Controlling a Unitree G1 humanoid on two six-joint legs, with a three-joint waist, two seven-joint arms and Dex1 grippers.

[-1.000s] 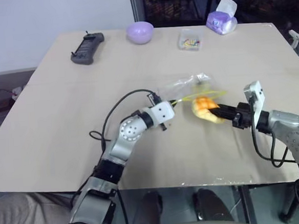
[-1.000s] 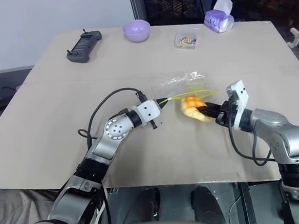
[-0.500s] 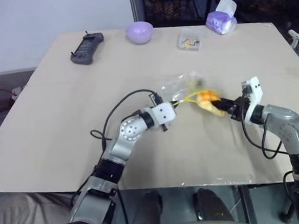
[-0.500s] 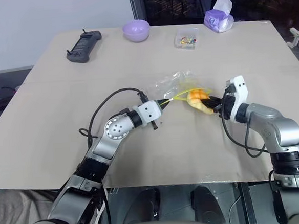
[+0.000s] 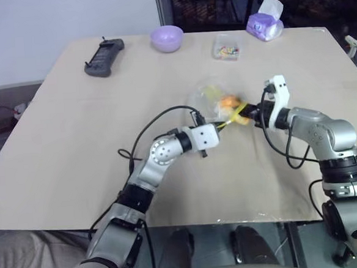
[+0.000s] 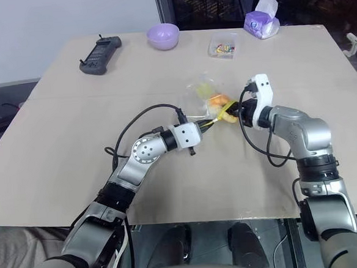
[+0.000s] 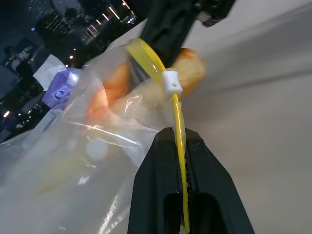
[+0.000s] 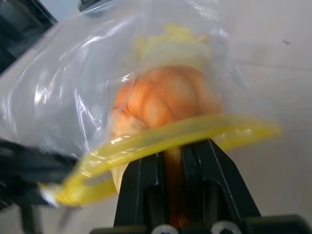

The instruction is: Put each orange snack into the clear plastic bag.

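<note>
The clear plastic bag lies crumpled at the table's middle, its yellow sealing strip spread open. My left gripper is shut on that strip at one end, holding the mouth up. The orange snack sits between the fingers of my right gripper, which is shut on it. The snack's front part is past the yellow strip, inside the bag; its rear part is still outside, between the fingers. In the head views the two grippers nearly meet at the bag's mouth, the left gripper just to the left of the right gripper.
At the table's far side stand a lilac bowl, a black handset, a small clear box of colourful bits and a purple tissue pack. Bare tabletop lies to the left.
My right gripper has carried the snack forward and to the left, from beside the bag into its mouth. My left gripper has shifted slightly right with the strip.
</note>
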